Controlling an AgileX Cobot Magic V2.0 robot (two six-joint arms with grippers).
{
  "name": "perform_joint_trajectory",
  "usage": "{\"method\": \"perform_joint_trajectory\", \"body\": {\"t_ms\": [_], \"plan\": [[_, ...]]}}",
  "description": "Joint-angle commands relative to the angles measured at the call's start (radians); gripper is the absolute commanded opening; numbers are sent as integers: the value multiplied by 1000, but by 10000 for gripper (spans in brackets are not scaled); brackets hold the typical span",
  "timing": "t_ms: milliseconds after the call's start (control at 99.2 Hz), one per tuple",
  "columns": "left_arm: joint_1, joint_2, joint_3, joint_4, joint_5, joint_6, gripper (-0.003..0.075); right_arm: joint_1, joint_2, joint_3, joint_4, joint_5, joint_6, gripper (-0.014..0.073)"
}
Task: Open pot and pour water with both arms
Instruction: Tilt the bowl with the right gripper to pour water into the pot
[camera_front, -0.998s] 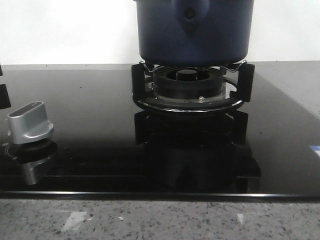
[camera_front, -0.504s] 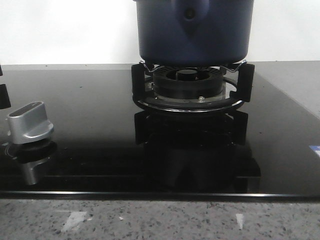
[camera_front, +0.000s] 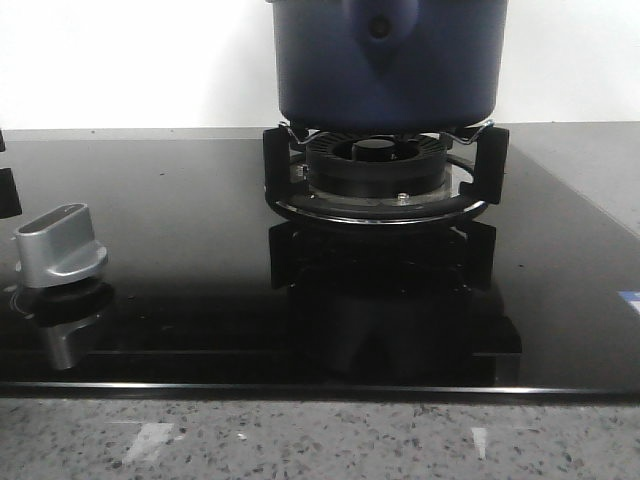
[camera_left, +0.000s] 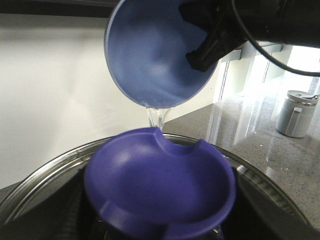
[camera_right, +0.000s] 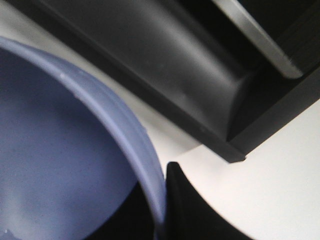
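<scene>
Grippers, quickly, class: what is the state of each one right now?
Left gripper: closed on the blue lid knob.
Right gripper: closed on the blue cup, pouring water.

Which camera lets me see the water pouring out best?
The left wrist view: a clear stream of water falls from the tilted round blue cup. The right wrist view only shows that cup's inside and rim, no stream. The front view shows just the dark navy-blue round pot on the stove, no water.
</scene>
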Motion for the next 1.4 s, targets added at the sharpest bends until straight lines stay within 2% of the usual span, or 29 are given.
{"method": "perform_joint_trajectory", "body": {"t_ms": [0, 252, 564, 826, 977, 1098, 1260, 1391], "plan": [[-8, -23, -33, -81, 18, -5, 253, 15, -41, -27, -143, -17, 13, -45], [-8, -23, -33, -81, 18, -5, 253, 63, -41, -27, -329, -20, 13, -46], [-8, -23, -33, -81, 18, -5, 253, 63, -41, -27, -327, -6, 13, -46], [-8, -23, -33, -81, 18, -5, 253, 63, -41, -27, -131, 59, 13, -46], [-8, -23, -33, -81, 22, -5, 253, 52, -41, -27, 59, 115, 13, -46], [-8, -23, -33, -81, 23, -5, 253, 27, -47, -27, 157, 153, 13, -46], [-8, -23, -33, -81, 34, -5, 253, -43, -99, -29, 316, 153, 13, -47], [-8, -23, -33, -81, 46, -5, 253, -186, -176, -29, 514, 144, 11, -50]]}}
